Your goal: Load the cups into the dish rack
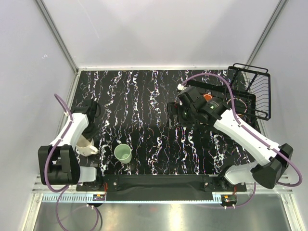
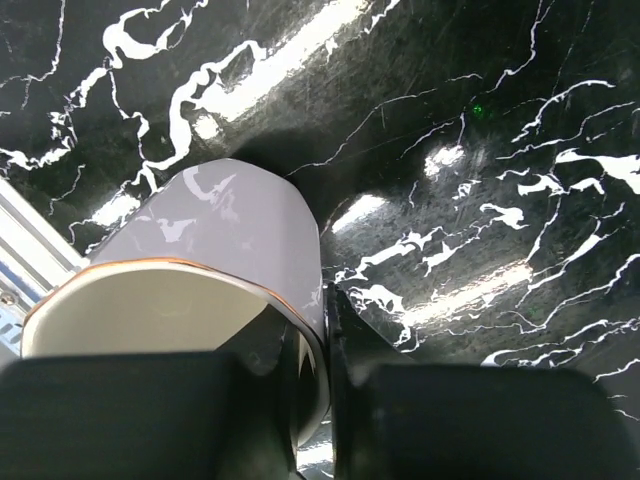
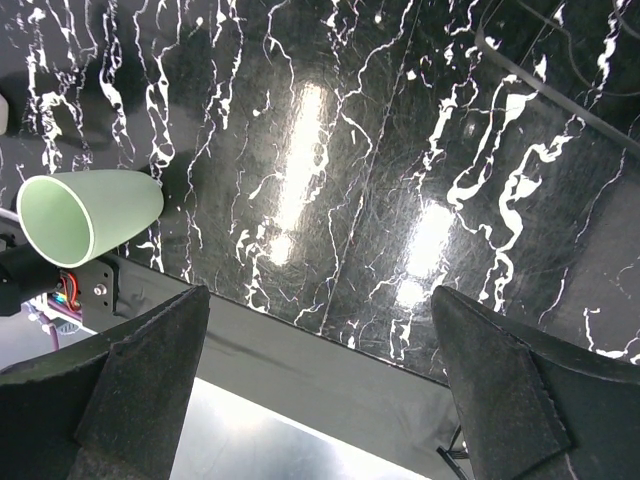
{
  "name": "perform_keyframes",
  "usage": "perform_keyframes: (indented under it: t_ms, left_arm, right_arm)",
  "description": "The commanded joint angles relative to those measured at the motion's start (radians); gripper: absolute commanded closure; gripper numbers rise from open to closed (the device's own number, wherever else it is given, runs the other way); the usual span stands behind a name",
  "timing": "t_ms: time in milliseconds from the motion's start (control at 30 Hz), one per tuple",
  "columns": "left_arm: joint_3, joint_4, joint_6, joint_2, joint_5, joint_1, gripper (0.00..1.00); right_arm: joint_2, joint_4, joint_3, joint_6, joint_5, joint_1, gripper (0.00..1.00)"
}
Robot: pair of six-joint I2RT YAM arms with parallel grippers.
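At the near left of the table [image 1: 144, 110], the left gripper [image 2: 325, 335] is clamped on the wall of the cream-beige cup [image 2: 230, 250]. One finger sits inside the mouth and the other presses on the outside, with only the cup's thin side between them. The cup's open rim faces the wrist camera. I cannot tell whether its base rests on the marbled top or is just off it. From above, the left arm [image 1: 72, 130] is folded back close to its base, with its wrist over the cup at the table's left edge.

Just to the right of it, apart from both grippers, the pale mint-green cup [image 1: 123, 153] stands upright with its mouth upward.

Farther back, the right arm [image 1: 240, 132] stretches diagonally from its base toward the middle right of the table. The right gripper [image 3: 320, 300] has its fingers spread wide with nothing between them, above bare tabletop.

In the far right corner is the dish rack [image 1: 255, 91].
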Motion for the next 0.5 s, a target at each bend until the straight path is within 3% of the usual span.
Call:
perform_keyframes:
  t_ms: [0, 133, 233, 300, 467]
  left_arm:
    - [0.019, 0.025, 0.029, -0.036, -0.004, 0.005, 1.00]
    - [0.101, 0.036, 0.075, -0.138, 0.073, 0.004, 1.00]
    - [0.159, 0.093, 0.113, -0.244, 0.205, 0.004, 1.00]
    - [0.173, 0.155, 0.144, -0.336, 0.376, -0.002, 1.00]
    - [0.130, 0.493, 0.110, -0.506, 0.778, -0.059, 1.00]
  right_arm:
    - [0.020, 0.006, -0.001, 0.029, -0.028, 0.000, 0.00]
    - [0.040, 0.008, 0.010, 0.038, -0.054, 0.003, 0.00]
    - [0.053, 0.008, 0.032, 0.039, -0.068, 0.003, 0.00]
    - [0.056, 0.018, 0.039, 0.038, -0.092, 0.002, 0.00]
    - [0.019, 0.075, 0.036, 0.033, -0.167, 0.003, 0.06]
